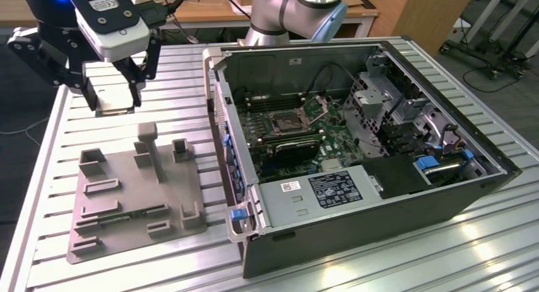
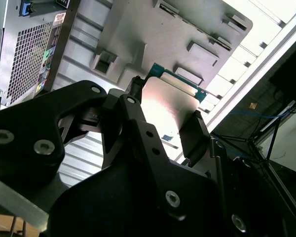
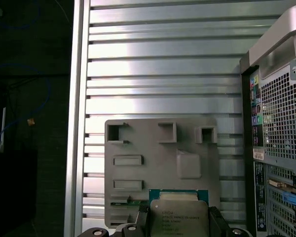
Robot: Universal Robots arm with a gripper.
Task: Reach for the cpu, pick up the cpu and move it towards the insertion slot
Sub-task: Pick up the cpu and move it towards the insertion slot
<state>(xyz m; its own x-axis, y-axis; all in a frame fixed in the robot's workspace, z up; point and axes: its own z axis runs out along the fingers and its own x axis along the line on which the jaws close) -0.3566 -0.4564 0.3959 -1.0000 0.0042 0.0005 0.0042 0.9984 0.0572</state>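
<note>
The cpu (image 1: 115, 106) is a flat silvery square chip held off the table at the exterior view's upper left, above and behind the grey tray (image 1: 135, 197). My gripper (image 1: 113, 103) is shut on it, one black finger on each side edge. In both wrist views the cpu (image 3: 180, 218) (image 2: 165, 111) sits between the fingers (image 3: 143, 217), its metal top facing the first wrist camera and a green edge showing. The insertion slot (image 1: 286, 122) is the square silver-framed socket inside the open computer case, to the exterior view's right of the gripper, with its hinged bracket (image 1: 321, 106) raised.
The open computer case (image 1: 354, 153) takes up the exterior view's right half of the slatted metal table (image 1: 177, 71); its near wall stands between gripper and socket. The grey tray carries raised blocks and a thin green memory stick (image 1: 126, 216). The arm's base (image 1: 295, 14) stands behind the case.
</note>
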